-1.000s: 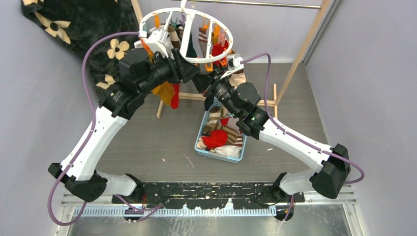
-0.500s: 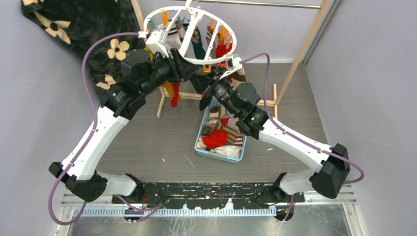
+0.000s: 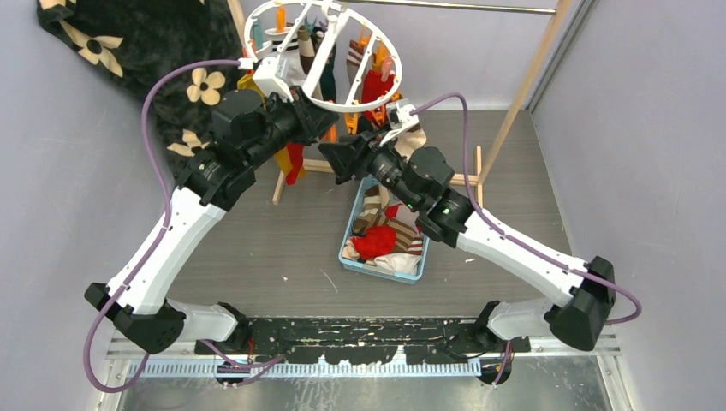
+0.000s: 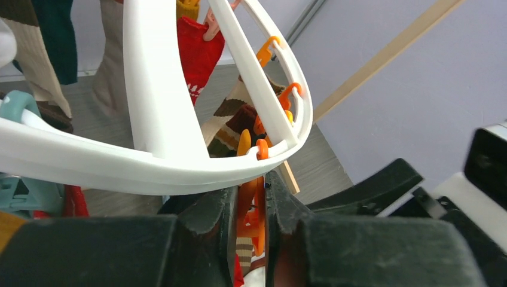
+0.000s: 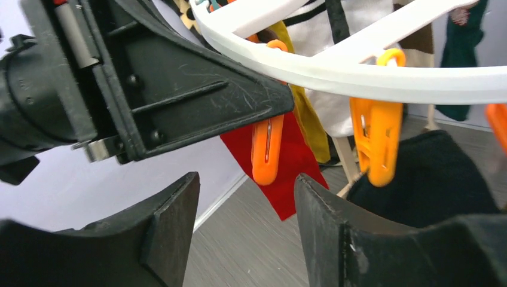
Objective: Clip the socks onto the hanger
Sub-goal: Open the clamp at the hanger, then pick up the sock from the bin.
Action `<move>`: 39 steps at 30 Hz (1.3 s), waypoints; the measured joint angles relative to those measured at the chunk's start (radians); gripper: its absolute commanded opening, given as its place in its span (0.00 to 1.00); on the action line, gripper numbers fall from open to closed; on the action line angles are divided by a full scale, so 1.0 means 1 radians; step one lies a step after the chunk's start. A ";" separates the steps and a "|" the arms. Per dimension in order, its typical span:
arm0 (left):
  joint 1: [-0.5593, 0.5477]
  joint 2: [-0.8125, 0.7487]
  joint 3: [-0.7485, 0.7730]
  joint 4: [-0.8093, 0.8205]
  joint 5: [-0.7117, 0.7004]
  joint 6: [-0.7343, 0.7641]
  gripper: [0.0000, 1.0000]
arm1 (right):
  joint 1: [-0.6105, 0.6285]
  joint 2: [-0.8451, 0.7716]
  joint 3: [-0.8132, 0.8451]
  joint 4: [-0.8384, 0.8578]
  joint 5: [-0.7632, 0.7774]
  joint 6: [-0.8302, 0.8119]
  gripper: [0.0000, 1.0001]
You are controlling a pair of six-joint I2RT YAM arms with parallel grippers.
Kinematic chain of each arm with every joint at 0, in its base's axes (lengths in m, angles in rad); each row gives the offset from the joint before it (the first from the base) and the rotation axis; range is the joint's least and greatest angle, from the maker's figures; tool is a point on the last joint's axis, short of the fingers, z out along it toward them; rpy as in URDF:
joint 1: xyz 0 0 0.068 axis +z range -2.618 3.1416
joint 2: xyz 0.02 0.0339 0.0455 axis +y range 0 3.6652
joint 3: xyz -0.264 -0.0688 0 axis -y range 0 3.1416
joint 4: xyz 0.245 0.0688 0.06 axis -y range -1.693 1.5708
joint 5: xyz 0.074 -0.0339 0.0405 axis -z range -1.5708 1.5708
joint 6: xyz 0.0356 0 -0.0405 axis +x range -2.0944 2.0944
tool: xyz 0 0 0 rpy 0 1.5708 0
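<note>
The white ring hanger [image 3: 349, 109] hangs at the back with several socks clipped to it: red [image 3: 374, 86], striped and dark ones. My left gripper [image 3: 323, 120] is at the ring's near rim. In the left wrist view it [image 4: 248, 203] is shut on an orange clip [image 4: 258, 197] dangling under the hanger's ring [image 4: 149, 167]. My right gripper [image 3: 332, 158] is just below it, open and empty. In the right wrist view it [image 5: 245, 197] sits under that orange clip [image 5: 267, 155], with a red sock [image 5: 296, 164] behind and a second orange clip [image 5: 375, 140] on a black sock [image 5: 430, 173].
A light blue basket [image 3: 385, 272] on the floor holds more socks, one of them red [image 3: 374, 242]. The wooden rack [image 3: 522, 94] frames the hanger. A black blanket with tan flowers [image 3: 128, 43] hangs at the back left. Grey walls stand on both sides.
The hanger has swung and tilted up toward the back left. My left gripper has stayed at its rim. My right gripper has opened, under the clip.
</note>
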 measured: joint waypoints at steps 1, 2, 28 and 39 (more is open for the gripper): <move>0.000 -0.001 -0.002 0.000 -0.002 -0.001 0.11 | 0.001 -0.019 -0.002 -0.024 0.002 -0.014 0.70; 0.000 -0.003 -0.004 0.000 -0.005 -0.003 0.11 | 0.001 -0.037 -0.006 -0.040 0.004 -0.021 0.72; 0.003 -0.018 -0.013 -0.016 -0.018 -0.026 0.13 | 0.001 -0.142 -0.318 -0.810 0.076 -0.001 0.65; 0.003 -0.019 -0.014 -0.016 -0.006 -0.025 0.13 | 0.001 0.097 -0.359 -0.737 0.085 0.116 0.61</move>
